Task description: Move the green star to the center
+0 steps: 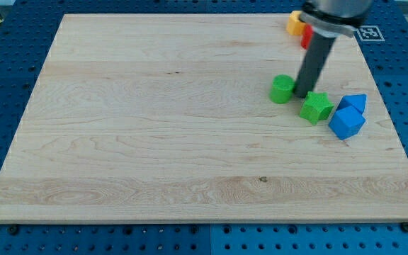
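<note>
The green star lies on the wooden board at the view's right, a little above mid-height. My tip rests just above and left of the star, close to its upper-left edge. A green cylinder sits just left of the tip. The dark rod rises from the tip toward the view's top.
Two blue blocks lie right of the star: one lower, one upper, touching each other. A yellow block and a red block sit at the top right, partly hidden by the arm. The board's right edge is near.
</note>
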Tool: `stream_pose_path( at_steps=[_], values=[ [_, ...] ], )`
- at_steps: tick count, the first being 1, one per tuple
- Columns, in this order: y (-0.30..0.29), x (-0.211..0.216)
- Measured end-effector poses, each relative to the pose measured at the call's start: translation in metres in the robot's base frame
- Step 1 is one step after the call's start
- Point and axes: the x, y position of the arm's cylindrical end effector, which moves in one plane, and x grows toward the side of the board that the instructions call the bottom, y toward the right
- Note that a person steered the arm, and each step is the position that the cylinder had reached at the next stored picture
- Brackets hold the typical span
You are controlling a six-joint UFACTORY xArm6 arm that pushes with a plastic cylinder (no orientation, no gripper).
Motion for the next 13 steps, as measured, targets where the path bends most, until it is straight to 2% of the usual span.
stream_pose_path(
  at_steps=[1, 4, 6, 9, 13],
  values=[
    [-0.014, -0.01],
    [0.064, -0.021],
    [0.084, 0.019],
    [0.079, 0.044],
    [-0.113, 0.042]
  ],
)
